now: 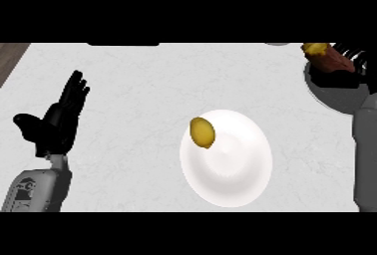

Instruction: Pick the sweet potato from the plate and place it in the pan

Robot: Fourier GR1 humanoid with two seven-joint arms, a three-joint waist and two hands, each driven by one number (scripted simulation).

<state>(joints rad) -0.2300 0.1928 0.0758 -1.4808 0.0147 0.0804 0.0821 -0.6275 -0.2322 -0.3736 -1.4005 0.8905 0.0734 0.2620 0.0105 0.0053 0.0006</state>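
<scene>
Your right hand (pixel 340 63) grips the sweet potato (pixel 327 59) over the pan (pixel 331 97) (left hand (pixel 55 124) rests open); a yellow item (pixel 202 132) lies on the plate (pixel 228 172).

A pale, faintly marbled tabletop (pixel 147 89) fills the scene under even light; brown wood-grain floor (pixel 11 57) shows past its far left corner.

Pale marbled counter (pixel 147 84) under a white plate (pixel 236 174) and, at its right edge, perhaps a pan (pixel 335 97).
</scene>
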